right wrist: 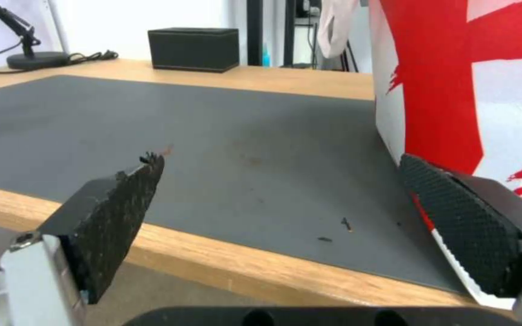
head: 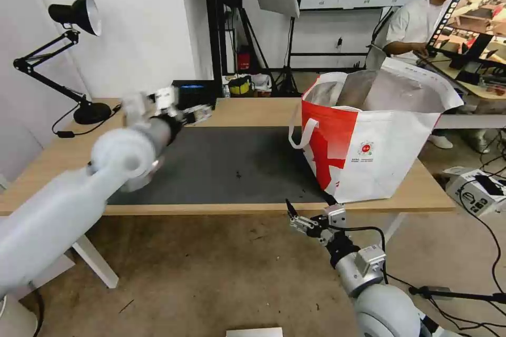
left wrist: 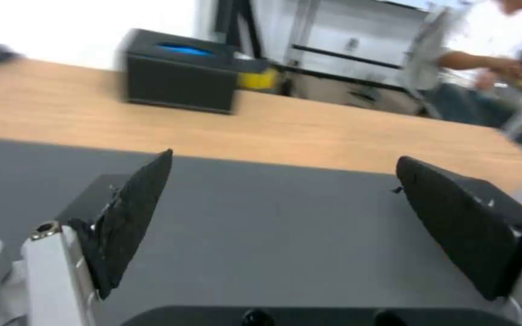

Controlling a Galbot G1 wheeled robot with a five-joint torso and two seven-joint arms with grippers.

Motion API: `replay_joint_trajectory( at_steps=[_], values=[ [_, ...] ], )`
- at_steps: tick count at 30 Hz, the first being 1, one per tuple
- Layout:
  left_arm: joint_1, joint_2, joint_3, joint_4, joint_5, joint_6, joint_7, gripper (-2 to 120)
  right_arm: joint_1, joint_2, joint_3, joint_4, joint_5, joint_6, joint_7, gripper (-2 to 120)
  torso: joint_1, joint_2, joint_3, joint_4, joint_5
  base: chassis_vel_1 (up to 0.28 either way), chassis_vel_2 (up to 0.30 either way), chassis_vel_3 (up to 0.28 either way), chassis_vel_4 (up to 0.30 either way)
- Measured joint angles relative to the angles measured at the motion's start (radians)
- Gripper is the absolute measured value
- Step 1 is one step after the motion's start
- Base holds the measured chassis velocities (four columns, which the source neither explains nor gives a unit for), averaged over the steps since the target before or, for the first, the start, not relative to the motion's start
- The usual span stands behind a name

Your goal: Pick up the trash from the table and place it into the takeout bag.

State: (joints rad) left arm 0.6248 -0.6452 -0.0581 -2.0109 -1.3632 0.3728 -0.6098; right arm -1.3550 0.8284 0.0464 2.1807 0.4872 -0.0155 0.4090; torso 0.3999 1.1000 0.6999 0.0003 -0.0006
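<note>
Over the dark grey mat (head: 226,163), at about ten o'clock on the table (head: 263,110), the left gripper (left wrist: 285,217) hovers with its jaws wide apart and nothing between them. At the table's near edge at five o'clock, the right gripper (right wrist: 279,217) waits, jaws likewise spread and empty. I can make out no trash on the mat, just dark crumbs; the takeout bag (head: 369,147) stands open at three o'clock. A risk, I judge: the right gripper sits just beside the bag's lower corner, so rising could snag or tip it. The bag's round red logo (head: 366,148) has writing too small to read.
</note>
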Motion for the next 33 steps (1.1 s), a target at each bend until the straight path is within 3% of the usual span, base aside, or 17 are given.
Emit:
replay_joint_trajectory(
  at_steps=[1, 4, 5, 6, 8, 11, 12, 17, 20, 24, 33],
  values=[
    [0.000, 0.000, 0.000, 0.000, 0.000, 0.000, 0.000, 100, 0.000, 0.000, 0.000, 0.000, 0.000, 0.000, 0.000, 100, 0.000, 0.000, 0.000, 0.0000, 0.0000, 0.000, 0.000, 0.000, 0.000],
    [0.203, 0.030, -0.127, -0.048, 0.096, -0.050, 0.014, 100, 0.000, 0.000, 0.000, 0.000, 0.000, 0.000, 0.000, 100, 0.000, 0.000, 0.000, -0.0003, 0.0005, 0.000, 0.000, 0.000, 0.000],
    [0.203, 0.030, -0.127, -0.048, 0.096, -0.050, 0.014, 100, 0.000, 0.000, 0.000, 0.000, 0.000, 0.000, 0.000, 100, 0.000, 0.000, 0.000, -0.0003, 0.0005, 0.000, 0.000, 0.000, 0.000],
    [0.311, 0.027, -0.205, -0.072, 0.129, -0.060, 0.022, 100, 0.000, 0.000, 0.000, 0.000, 0.000, 0.000, 0.000, 100, 0.000, 0.000, 0.000, 0.0000, 0.0001, 0.000, 0.000, 0.000, 0.000],
    [0.393, 0.015, -0.254, -0.080, 0.157, -0.068, 0.036, 100, 0.000, 0.000, 0.000, 0.000, 0.000, 0.000, 0.000, 100, 0.000, 0.000, 0.000, 0.0003, 0.0009, 0.000, 0.000, 0.000, 0.000],
    [0.416, 0.004, -0.258, -0.073, 0.172, -0.077, 0.063, 100, 0.000, 0.000, 0.000, 0.000, 0.000, 0.000, 0.000, 100, 0.000, 0.000, 0.000, 0.0000, -0.0002, 0.000, 0.000, 0.000, 0.000],
    [0.430, -0.003, -0.266, -0.068, 0.187, -0.083, 0.087, 100, 0.000, 0.000, 0.000, 0.000, 0.000, 0.000, 0.000, 100, 0.000, 0.000, 0.000, -0.0011, 0.0009, 0.000, 0.000, 0.000, 0.000],
    [0.521, -0.022, -0.338, -0.067, 0.255, -0.100, 0.120, 100, 0.000, 0.000, 0.000, 0.000, 0.000, 0.000, 0.000, 100, 0.000, 0.000, 0.000, -0.0004, 0.0009, 0.000, 0.000, 0.000, 0.000],
    [0.643, -0.070, -0.420, -0.056, 0.351, -0.138, 0.165, 100, 0.000, 0.000, 0.000, 0.000, 0.000, 0.000, 0.000, 100, 0.000, 0.000, 0.000, -0.0003, 0.0004, 0.000, 0.000, 0.000, 0.000],
    [0.753, -0.118, -0.470, -0.053, 0.436, -0.181, 0.192, 100, 0.000, 0.000, 0.000, 0.000, 0.000, 0.000, 0.000, 100, 0.000, 0.000, 0.000, -0.0003, 0.0005, 0.000, 0.000, 0.000, 0.000],
    [0.872, -0.195, -0.514, -0.010, 0.568, -0.305, 0.249, 100, 0.000, 0.000, 0.000, 0.000, 0.000, 0.000, 0.000, 100, 0.000, 0.000, 0.000, -0.0004, 0.0006, 0.000, 0.000, 0.000, 0.000]
  ],
)
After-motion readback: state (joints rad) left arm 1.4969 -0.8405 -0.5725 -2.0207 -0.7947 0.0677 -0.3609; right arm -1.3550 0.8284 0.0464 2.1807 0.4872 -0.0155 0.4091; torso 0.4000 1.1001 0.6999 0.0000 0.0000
